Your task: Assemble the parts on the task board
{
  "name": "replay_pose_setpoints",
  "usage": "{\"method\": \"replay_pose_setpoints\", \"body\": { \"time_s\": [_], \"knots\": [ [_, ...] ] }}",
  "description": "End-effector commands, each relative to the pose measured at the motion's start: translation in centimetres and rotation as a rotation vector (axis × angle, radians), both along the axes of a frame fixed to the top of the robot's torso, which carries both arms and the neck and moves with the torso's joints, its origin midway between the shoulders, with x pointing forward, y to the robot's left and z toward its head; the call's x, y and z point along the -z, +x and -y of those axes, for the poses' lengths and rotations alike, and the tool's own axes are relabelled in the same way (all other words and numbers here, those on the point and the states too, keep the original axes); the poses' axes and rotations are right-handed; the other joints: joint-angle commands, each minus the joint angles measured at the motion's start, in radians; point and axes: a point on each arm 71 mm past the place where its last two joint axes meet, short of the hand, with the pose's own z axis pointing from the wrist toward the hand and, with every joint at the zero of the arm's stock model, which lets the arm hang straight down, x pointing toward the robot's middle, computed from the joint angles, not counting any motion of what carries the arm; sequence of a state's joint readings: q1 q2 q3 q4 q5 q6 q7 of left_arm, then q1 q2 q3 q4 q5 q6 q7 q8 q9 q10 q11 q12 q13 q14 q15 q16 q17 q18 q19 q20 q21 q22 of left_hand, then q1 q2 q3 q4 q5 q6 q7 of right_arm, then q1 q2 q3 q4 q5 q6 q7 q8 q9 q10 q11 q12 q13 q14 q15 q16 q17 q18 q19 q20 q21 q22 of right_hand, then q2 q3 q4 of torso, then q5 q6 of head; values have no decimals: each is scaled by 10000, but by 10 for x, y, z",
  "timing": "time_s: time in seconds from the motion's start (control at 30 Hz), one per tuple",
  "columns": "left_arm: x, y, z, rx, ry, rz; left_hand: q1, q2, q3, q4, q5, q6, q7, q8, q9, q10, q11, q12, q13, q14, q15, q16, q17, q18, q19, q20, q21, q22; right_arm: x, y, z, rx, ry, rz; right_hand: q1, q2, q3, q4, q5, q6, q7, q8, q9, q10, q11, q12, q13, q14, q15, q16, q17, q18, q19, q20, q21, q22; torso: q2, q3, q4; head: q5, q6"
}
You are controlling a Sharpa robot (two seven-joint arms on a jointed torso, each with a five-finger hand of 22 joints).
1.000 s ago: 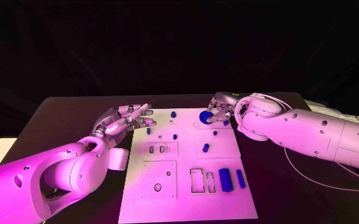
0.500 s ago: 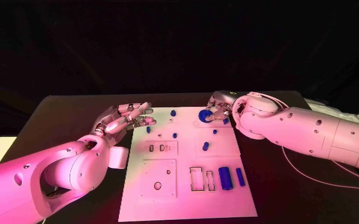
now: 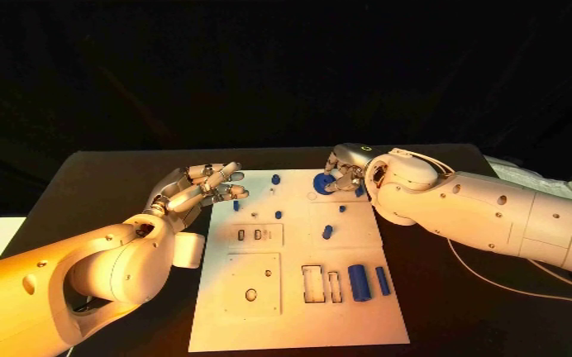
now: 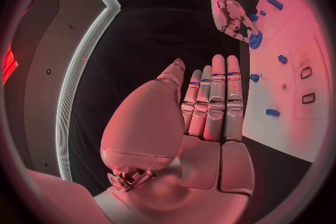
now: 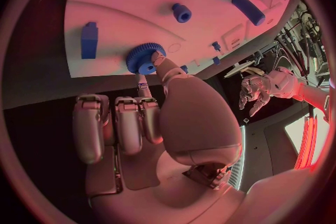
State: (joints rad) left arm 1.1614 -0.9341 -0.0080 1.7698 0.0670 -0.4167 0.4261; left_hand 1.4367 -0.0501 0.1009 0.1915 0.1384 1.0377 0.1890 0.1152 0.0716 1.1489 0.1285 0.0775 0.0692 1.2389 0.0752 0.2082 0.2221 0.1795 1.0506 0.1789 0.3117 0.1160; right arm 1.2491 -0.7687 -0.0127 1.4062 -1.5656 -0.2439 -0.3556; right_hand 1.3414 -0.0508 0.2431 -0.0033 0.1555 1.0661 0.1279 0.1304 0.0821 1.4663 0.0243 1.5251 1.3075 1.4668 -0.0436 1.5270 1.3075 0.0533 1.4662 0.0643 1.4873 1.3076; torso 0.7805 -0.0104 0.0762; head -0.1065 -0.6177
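The white task board point(image 3: 298, 316) lies in the middle of the black table. At its far edge my right hand point(image 3: 345, 172) pinches a blue gear point(image 3: 321, 183) between thumb and a finger, right at the board's surface. In the right wrist view the thumb tip touches the blue gear point(image 5: 145, 58) and the other fingers point(image 5: 112, 123) are curled in. My left hand point(image 3: 200, 188) hovers at the board's far left corner, fingers straight and close together, holding nothing. The left wrist view shows my left hand point(image 4: 210, 106) flat, with my right hand point(image 4: 234, 19) around the gear point(image 4: 255, 40).
Small blue parts dot the board's far half point(image 3: 275, 180) point(image 3: 279, 215) point(image 3: 328, 232). A blue cylinder point(image 3: 359, 283) and a blue bar point(image 3: 383, 281) lie near the right edge, beside empty rectangular slots point(image 3: 313, 285). A white cable point(image 3: 477, 278) trails over the table at the right.
My right hand and the gear have shifted slightly toward the board's far left. The left hand has hardly moved.
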Motion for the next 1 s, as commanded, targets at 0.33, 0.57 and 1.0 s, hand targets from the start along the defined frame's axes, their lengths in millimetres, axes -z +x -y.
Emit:
{"method": "replay_pose_setpoints", "body": {
  "time_s": [0.33,0.57,1.0],
  "knots": [
    [-1,1,1,166,-110,48,72,-13,-4,-77,-48,6,43,-79,-8,19,49,-48,-3,-58,11,-73,25,35,-15,69,-41,-12,-13,-16,-32,-740,420,1527,-395,114,439,68,825,411,-242,12,89,829,-51,44,2296,855,-77,51,1648,-162,311,-107,106,867,-2,-2,32,35,40],
    [0,2,-2,101,-82,49,86,-7,4,-87,-49,8,43,-83,-7,20,48,-55,-3,-61,10,-80,32,35,-15,69,-43,-14,-14,-19,-63,-1252,569,1354,-601,64,523,140,877,369,-219,-50,67,795,-30,-27,2245,853,-62,47,1638,-163,313,-95,109,874,19,-14,57,106,48],
    [0,3,-3,96,-69,39,101,1,14,-99,-49,10,42,-87,-7,22,48,-61,-3,-65,10,-89,39,35,-16,69,-46,-17,2,-18,-104,-1848,499,723,-807,-47,570,196,833,290,-177,-140,35,748,6,-121,2181,844,-34,29,1597,-162,309,-73,107,871,17,-15,37,213,-37]
  ]
}}
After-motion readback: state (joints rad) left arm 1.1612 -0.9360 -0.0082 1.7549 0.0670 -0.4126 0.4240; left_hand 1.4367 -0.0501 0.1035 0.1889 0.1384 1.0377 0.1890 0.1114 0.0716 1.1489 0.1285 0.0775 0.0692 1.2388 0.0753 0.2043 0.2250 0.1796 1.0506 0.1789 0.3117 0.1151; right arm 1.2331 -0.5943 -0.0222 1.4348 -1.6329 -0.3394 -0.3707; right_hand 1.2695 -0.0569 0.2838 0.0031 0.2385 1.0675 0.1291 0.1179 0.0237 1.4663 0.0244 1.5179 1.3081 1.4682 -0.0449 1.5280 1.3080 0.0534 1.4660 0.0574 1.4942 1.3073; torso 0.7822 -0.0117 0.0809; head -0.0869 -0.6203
